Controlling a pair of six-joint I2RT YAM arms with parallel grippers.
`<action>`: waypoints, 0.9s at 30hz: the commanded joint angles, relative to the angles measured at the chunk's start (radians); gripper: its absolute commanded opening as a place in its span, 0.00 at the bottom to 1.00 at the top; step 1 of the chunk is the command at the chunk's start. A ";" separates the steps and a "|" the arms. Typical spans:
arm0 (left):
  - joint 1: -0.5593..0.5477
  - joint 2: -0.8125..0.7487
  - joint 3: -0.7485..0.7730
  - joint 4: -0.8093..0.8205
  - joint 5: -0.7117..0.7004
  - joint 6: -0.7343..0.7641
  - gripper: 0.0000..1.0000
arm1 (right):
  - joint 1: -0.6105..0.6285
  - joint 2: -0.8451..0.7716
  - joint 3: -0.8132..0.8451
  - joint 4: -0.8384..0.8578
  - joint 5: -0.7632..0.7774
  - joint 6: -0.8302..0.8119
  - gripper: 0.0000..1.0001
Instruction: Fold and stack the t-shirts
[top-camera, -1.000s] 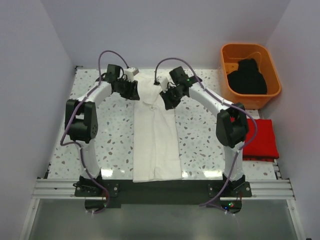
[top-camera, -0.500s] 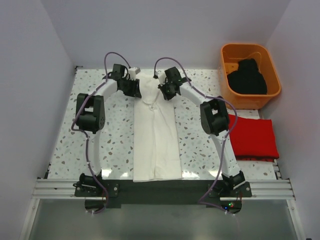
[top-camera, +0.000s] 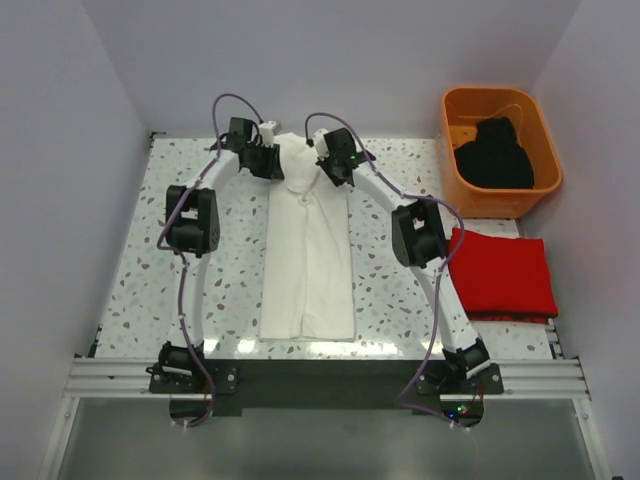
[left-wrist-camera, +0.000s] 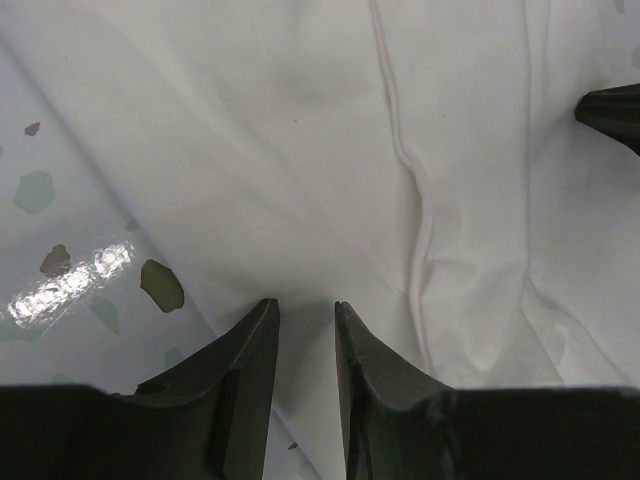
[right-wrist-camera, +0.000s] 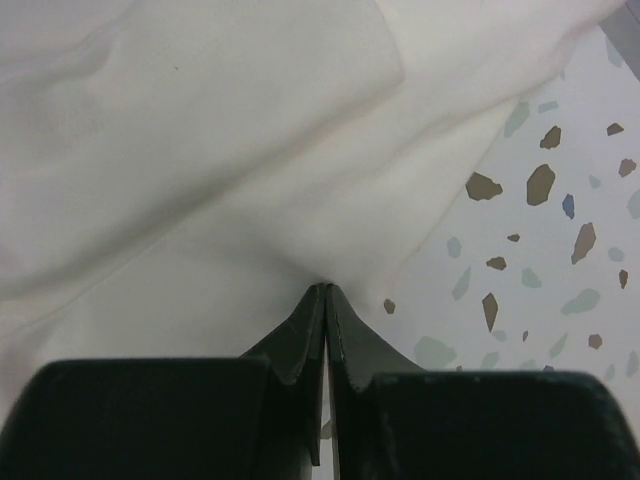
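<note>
We see the white t-shirt lying as a long strip on the desk, 12 to 6 o'clock. At its 12 o'clock end our left claw is part open over its cloth and our right claw pinches it. The red t-shirt lies at 3 o'clock.

Far end of white shirt under both jaws; underside of black shirt inside orange tub
</note>
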 joint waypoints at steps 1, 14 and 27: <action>0.021 0.053 -0.001 -0.017 -0.069 0.029 0.35 | -0.008 0.003 -0.039 0.079 0.099 -0.071 0.05; 0.035 -0.246 -0.134 0.235 0.032 0.076 1.00 | -0.002 -0.194 -0.098 0.228 0.004 -0.090 0.57; 0.046 -0.818 -0.469 0.134 0.248 0.448 1.00 | 0.130 -0.826 -0.593 0.158 -0.258 -0.415 0.98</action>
